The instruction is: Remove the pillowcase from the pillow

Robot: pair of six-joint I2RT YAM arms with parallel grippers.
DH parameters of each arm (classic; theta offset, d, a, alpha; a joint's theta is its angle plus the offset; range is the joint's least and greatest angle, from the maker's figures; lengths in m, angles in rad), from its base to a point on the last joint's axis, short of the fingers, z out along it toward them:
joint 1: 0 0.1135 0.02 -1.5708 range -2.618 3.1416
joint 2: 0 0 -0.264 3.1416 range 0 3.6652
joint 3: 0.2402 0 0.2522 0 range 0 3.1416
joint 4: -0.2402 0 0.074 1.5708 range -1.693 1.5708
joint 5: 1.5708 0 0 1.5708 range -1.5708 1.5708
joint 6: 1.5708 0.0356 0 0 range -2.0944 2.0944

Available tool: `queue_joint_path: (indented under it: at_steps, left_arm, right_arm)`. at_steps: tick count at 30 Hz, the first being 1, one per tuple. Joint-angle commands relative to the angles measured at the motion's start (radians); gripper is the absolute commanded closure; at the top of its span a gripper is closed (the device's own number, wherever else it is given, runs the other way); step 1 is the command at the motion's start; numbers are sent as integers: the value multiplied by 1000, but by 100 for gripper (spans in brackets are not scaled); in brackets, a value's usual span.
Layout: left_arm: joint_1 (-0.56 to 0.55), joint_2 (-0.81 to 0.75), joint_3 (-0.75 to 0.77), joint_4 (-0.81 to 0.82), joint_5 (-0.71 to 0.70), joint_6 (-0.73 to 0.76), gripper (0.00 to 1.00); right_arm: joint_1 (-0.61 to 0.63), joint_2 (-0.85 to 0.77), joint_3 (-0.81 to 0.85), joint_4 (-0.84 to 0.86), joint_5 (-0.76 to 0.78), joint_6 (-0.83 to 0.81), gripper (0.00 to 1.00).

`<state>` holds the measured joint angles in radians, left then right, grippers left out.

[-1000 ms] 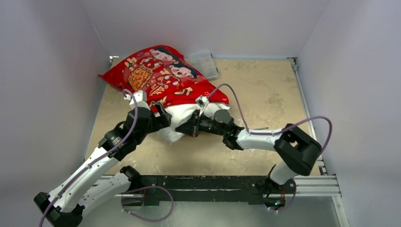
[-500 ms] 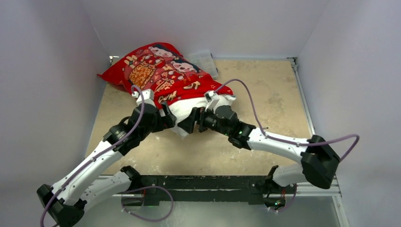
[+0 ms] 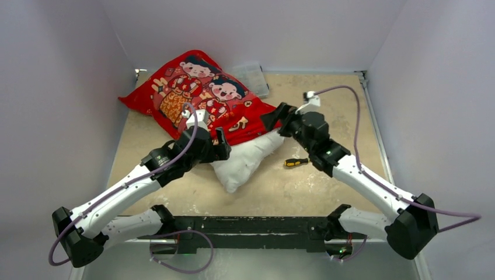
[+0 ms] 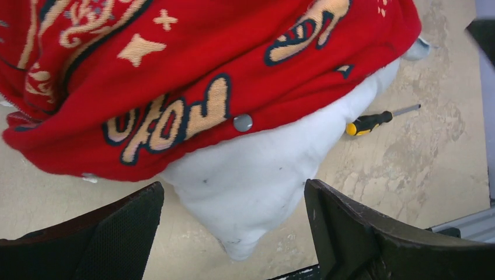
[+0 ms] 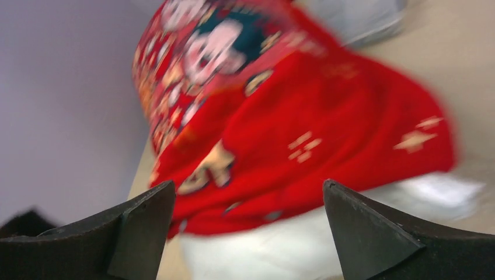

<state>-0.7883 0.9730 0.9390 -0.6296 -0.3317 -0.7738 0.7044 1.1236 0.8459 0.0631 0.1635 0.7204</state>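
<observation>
Cover: bright red soft fabric pillowcase [image 3: 198,96] printed with two black-haired cartoon children and gold lettering; wrinkled and bunched, lying just ahead of the left gripper [image 3: 222,146], open hem facing it.
Cushion: plump plain white pillow [image 3: 245,160], smooth and puffy; far part inside the pillowcase, bare rounded corner poking out toward the near edge, framed between the left gripper's fingers in the wrist view.
Fastener: small round grey snap stud [image 4: 243,122] on the red hem, directly above the bare white corner.
Left gripper state: black wedge-shaped fingers [image 4: 117,233] with fine-meshed inner faces, spread wide, gripping nothing; contact with the pillow unclear.
Right gripper state: right gripper [image 3: 273,116] spread wide, holding nothing; at the right end of the pillowcase's hem, touching or just clear not discernible; wrist view blurred, red cloth over white stuffing ahead.
Tool: slim screwdriver [image 3: 296,163], yellow-and-black handle and thin metal shaft, flat on the beige mottled stone-look tabletop [image 3: 333,111], on the near side of the right gripper.
Container: clear ribbed rectangular plastic box [image 3: 251,76], beyond the right gripper, partly behind the pillowcase.
</observation>
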Motion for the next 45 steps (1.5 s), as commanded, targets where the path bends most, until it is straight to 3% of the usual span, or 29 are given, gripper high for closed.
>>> queue_joint_path:
  at_steps: [1,6,10,16,20,26,31,34,40,45]
  left_arm:
    - [-24,-6,13,23,-34,-8,11]
    - [-23,-42,7,-24,-47,-20,11]
    - [-23,-54,-17,-13,-32,-24,10]
    - [-24,-24,-32,30,-1,-21,10]
    - [-26,-20,-31,33,8,-25,10]
    - [-31,-39,-47,12,15,-36,10]
    - [-79,7,-57,49,11,-46,10]
    - [-147,59,-27,47,-55,-51,10]
    - [-362,246,136,-95,-346,-105,10]
    - [-395,302,144,-75,-378,-123,10]
  right_arm:
    - [-122,-8,-41,165,-102,-69,1]
    - [-120,98,-66,224,-112,-101,1]
    - [-97,101,-165,318,-209,-87,1]
    - [147,198,-152,412,-260,-23,1]
    - [222,250,-105,506,-323,9,1]
    - [225,148,-23,336,-161,-19,1]
    - [195,55,-6,123,65,2,1]
    - [119,35,-39,77,57,-11,1]
    - [56,10,-103,94,9,-50,1]
    - [38,88,-125,174,-35,-69,3]
